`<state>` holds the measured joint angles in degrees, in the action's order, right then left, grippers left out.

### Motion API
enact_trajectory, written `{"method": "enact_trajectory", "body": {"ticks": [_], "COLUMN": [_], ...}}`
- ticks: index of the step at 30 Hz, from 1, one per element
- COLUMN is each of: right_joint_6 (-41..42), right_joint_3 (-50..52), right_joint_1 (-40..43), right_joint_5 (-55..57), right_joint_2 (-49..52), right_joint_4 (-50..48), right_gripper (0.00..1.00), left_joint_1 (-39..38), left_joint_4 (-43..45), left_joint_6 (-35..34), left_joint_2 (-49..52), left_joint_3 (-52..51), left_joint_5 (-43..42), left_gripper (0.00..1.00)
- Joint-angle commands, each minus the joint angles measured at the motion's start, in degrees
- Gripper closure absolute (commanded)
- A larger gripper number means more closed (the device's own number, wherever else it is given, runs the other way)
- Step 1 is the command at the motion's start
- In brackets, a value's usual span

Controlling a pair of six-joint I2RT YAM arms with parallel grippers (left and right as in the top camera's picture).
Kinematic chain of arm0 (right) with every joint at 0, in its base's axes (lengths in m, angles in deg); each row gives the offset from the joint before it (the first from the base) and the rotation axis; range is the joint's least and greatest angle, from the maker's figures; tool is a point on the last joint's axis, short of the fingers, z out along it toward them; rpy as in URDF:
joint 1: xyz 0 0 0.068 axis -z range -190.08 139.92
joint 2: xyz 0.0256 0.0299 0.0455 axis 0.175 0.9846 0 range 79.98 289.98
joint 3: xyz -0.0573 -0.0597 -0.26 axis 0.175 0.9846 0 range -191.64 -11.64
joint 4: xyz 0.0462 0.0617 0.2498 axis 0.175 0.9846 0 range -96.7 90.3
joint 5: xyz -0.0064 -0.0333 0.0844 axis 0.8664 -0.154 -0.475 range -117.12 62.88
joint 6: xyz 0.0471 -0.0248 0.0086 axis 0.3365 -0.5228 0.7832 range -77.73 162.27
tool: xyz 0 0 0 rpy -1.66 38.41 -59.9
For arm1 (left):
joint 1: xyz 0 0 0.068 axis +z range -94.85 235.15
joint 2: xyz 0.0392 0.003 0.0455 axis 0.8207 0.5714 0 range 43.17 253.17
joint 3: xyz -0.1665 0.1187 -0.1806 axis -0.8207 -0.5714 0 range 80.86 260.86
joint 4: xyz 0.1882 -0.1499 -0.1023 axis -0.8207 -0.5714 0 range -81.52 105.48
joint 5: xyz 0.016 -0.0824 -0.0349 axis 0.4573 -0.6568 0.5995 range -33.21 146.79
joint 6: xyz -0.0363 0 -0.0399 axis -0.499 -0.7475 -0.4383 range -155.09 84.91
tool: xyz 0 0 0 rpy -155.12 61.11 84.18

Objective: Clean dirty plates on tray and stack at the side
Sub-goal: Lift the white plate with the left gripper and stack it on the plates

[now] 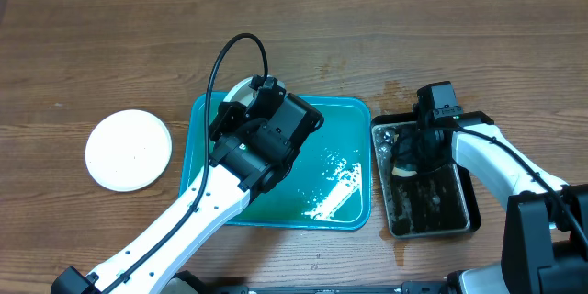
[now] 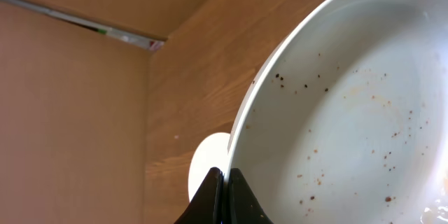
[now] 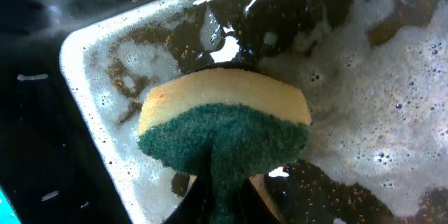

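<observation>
A white round plate (image 2: pixel 350 112), its face speckled with brown crumbs, is held tilted above the far left corner of the large teal-blue rectangular plastic tray (image 1: pixel 354 129). Its rim is pinched between the tightly closed fingers of the left gripper (image 2: pixel 225 182), so it is lifted rather than lying flat. A second white round plate (image 1: pixel 129 150) lies flat on the wooden table (image 1: pixel 92 46), left of the tray and apart from it. Just beside the teal tray on the right, a smaller black rectangular tray (image 1: pixel 470 211) of foamy water is seen. In it a yellow-and-green sponge (image 3: pixel 224 119) is clamped in the nearly closed right gripper (image 3: pixel 224 199). The held plate therefore lies to the left of the sponge and somewhat farther back, with the teal tray's width between them. A leftward carry of the sponge by the right arm is judged to be called for.
</observation>
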<state>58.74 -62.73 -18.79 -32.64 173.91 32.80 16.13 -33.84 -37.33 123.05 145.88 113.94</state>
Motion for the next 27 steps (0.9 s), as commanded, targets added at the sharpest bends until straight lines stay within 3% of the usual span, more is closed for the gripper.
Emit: {"method": "enact_trajectory", "body": {"ticks": [1,10,18,23,27], "right_joint_6": [-0.24,-0.24,-0.24,-0.24,-0.24], "right_joint_3": [-0.5,-0.5,-0.5,-0.5,-0.5], "right_joint_1": [0.11,0.11,0.11,0.11,0.11], "right_joint_5": [0.52,0.55,0.55,0.52,0.52], "right_joint_2": [-0.59,-0.59,-0.59,-0.59,-0.59], "right_joint_4": [-0.37,-0.44,-0.39,-0.26,-0.13], "right_gripper": [0.91,0.91,0.91,0.91,0.91], "left_joint_1": [0.85,13.09,32.09,44.96,53.29], "left_joint_4": [-0.85,-4.9,-4.85,-4.66,-4.48], "left_joint_6": [-4.57,-13.42,-13.66,-13.66,-15.08], "left_joint_2": [-1.25,-1.75,-4.59,-4.44,-3.74], "left_joint_3": [1.49,1.53,1.57,1.57,1.51], "left_joint_5": [-2.71,-20.0,-40.87,-47.67,-48.28], "left_gripper": [0.96,0.96,0.96,0.96,0.96]}}
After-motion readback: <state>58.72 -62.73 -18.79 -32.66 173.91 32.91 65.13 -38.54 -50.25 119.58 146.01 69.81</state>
